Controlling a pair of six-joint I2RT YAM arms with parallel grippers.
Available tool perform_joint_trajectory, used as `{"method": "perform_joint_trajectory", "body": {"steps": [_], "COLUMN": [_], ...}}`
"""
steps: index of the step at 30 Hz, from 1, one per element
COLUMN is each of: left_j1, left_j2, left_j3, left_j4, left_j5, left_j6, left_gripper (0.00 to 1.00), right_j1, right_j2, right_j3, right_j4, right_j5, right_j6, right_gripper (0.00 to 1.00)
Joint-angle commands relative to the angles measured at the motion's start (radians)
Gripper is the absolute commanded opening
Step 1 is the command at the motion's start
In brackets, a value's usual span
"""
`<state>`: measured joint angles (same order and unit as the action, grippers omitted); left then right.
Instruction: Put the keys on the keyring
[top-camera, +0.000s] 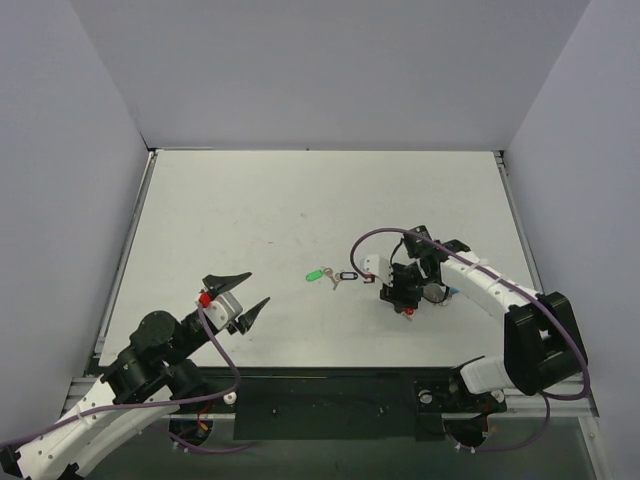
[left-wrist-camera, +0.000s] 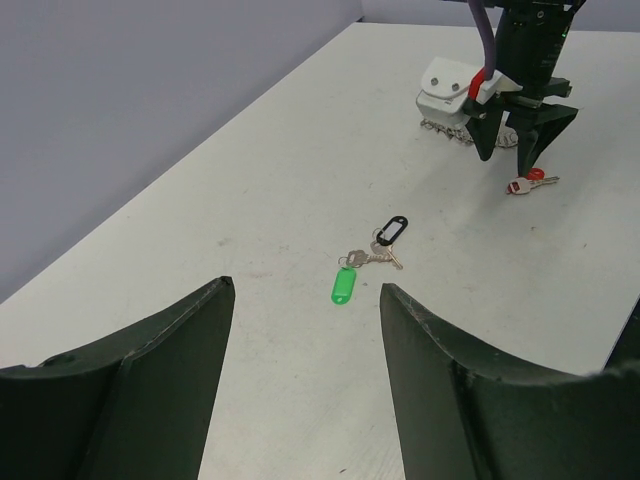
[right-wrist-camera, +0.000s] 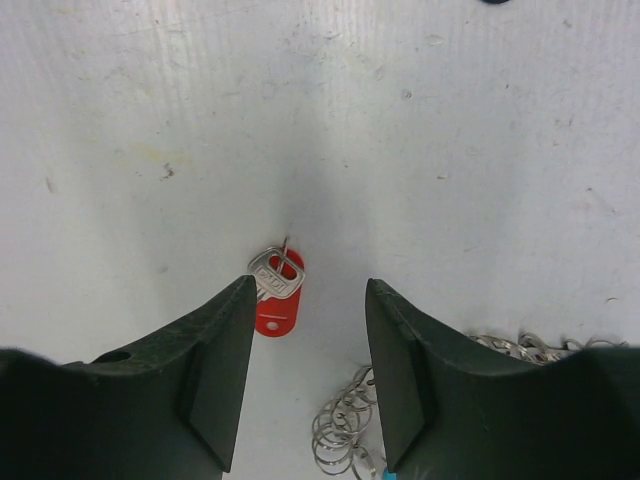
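Note:
The red-tagged key (right-wrist-camera: 277, 290) lies flat on the white table, just off the tip of my right gripper's left finger (right-wrist-camera: 215, 350). My right gripper (right-wrist-camera: 308, 285) is open above it, with nothing between its fingers. The keyring's chain loops (right-wrist-camera: 345, 430) lie beside the right finger, with a bit of blue tag at the frame's bottom edge. The green-tagged key (top-camera: 316, 273) and the black-tagged key (top-camera: 348, 276) lie together at mid-table, left of my right gripper (top-camera: 404, 300). My left gripper (top-camera: 257, 287) hovers open at the near left, empty and pointing at the green tag (left-wrist-camera: 344, 286).
Grey walls enclose the table (top-camera: 300, 200) on three sides. The right arm's purple cable (top-camera: 375, 236) arches over the table near the keys. A dark strip (top-camera: 330, 405) runs along the near edge between the arm bases.

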<state>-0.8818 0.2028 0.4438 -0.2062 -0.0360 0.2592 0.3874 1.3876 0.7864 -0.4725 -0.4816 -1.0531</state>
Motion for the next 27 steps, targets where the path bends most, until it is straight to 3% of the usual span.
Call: {"method": "perform_joint_trajectory", "body": {"steps": [1, 6, 14, 27], "left_j1": [0.006, 0.006, 0.006, 0.006], "left_j2": [-0.006, -0.008, -0.011, -0.011], "left_j3": [0.004, 0.004, 0.003, 0.003], "left_j4": [0.051, 0.051, 0.051, 0.051], "left_j5": [0.016, 0.015, 0.019, 0.019], "left_j6": [0.009, 0.012, 0.012, 0.014], "left_gripper": [0.70, 0.70, 0.70, 0.70], "right_j1": [0.014, 0.053, 0.087, 0.120], "right_j2": [0.031, 0.071, 0.119, 0.166], "right_j3": [0.025, 0.051, 0.076, 0.099], "right_j4": [0.019, -0.055, -0.077, -0.094], "right_j5": [0.011, 0.064, 0.113, 0.159], "right_j6": [-0.062, -0.117, -0.074, -0.058], "right_gripper": [0.42, 0.39, 0.37, 0.23]}}
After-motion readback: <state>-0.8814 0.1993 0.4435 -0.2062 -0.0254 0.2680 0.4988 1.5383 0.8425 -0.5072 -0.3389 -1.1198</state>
